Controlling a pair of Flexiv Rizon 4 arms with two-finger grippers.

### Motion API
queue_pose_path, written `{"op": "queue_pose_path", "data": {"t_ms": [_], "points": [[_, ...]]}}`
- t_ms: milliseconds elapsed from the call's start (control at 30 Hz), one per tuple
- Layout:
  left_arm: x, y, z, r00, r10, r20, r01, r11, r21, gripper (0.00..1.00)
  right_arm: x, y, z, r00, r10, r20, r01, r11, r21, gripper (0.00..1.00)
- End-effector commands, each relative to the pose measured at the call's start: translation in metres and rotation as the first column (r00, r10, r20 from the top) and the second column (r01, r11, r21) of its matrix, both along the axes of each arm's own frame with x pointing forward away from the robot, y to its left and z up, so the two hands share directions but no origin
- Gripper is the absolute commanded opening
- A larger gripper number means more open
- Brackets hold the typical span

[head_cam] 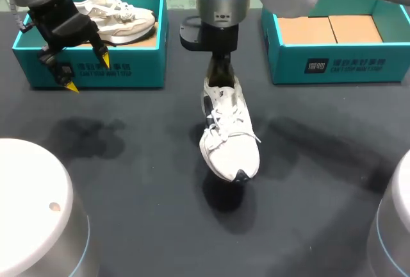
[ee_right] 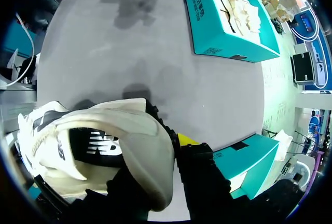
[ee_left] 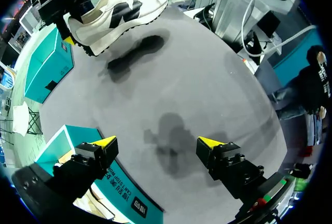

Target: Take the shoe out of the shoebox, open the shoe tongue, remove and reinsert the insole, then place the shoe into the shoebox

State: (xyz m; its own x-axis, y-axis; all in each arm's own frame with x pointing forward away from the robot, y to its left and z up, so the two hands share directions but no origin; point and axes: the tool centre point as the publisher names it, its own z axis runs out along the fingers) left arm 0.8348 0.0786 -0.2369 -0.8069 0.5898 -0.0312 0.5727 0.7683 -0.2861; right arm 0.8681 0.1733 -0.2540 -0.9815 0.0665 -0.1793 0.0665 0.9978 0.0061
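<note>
The right gripper is closed on the heel of the white shoe, which hangs toe-down above the tabletop. The left gripper is wide open and holds nothing. With such a small hold on the heel only, I think the shoe could swing or slip out.

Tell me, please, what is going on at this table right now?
The right gripper is shut on the heel of a white sneaker and holds it above the dark table, between two teal shoeboxes. The left gripper is open and empty, hovering in front of the left shoebox, which has a second white sneaker inside. The right shoebox holds no shoe.
</note>
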Motion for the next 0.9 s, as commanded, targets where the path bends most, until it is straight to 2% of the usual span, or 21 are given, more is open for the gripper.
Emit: {"op": "queue_pose_path", "data": {"t_ms": [33, 100, 167, 267, 433, 600, 667, 767, 900], "points": [[0.000, 0.000, 0.000, 1.000, 0.000, 0.001, 0.000, 1.000, 0.003, 1.00, 0.000, -0.001, 0.001, 1.000, 0.001, 0.001, -0.001, 1.000, 0.002, 0.00], [0.000, 0.000, 0.000, 1.000, 0.000, 0.001, 0.000, 1.000, 0.003, 1.00, 0.000, -0.001, 0.001, 1.000, 0.001, 0.001, -0.001, 1.000, 0.002, 0.00], [0.000, 0.000, 0.000, 1.000, 0.000, 0.001, 0.000, 1.000, 0.003, 1.00, 0.005, -0.003, 0.009, 0.998, -0.050, 0.028, 0.049, 0.998, 0.039, 0.00], [0.000, 0.000, 0.000, 1.000, 0.000, 0.001, 0.000, 1.000, 0.003, 1.00, 0.020, -0.011, 0.034, 0.995, -0.082, 0.064, 0.084, 0.996, -0.031, 0.00], [0.000, 0.000, 0.000, 1.000, 0.000, 0.001, 0.000, 1.000, 0.003, 1.00, 0.049, -0.037, 0.076, 0.990, -0.096, 0.105, 0.106, 0.991, -0.087, 0.00], [0.000, 0.000, 0.000, 1.000, 0.000, 0.001, 0.000, 1.000, 0.003, 1.00, 0.078, -0.060, 0.106, 0.990, -0.083, 0.112, 0.098, 0.986, -0.136, 0.00], [0.000, 0.000, 0.000, 1.000, 0.000, 0.001, 0.000, 1.000, 0.003, 1.00, 0.092, -0.071, 0.114, 0.991, -0.077, 0.108, 0.093, 0.984, -0.153, 0.00], [0.000, 0.000, 0.000, 1.000, 0.000, 0.001, 0.000, 1.000, 0.003, 1.00, 0.111, -0.090, 0.122, 0.995, 0.002, 0.103, 0.008, 0.995, -0.097, 0.00], [0.000, 0.000, 0.000, 1.000, 0.000, 0.001, 0.000, 1.000, 0.003, 1.00, 0.111, -0.090, 0.122, 0.995, 0.002, 0.103, 0.008, 0.995, -0.097, 0.00]]}}
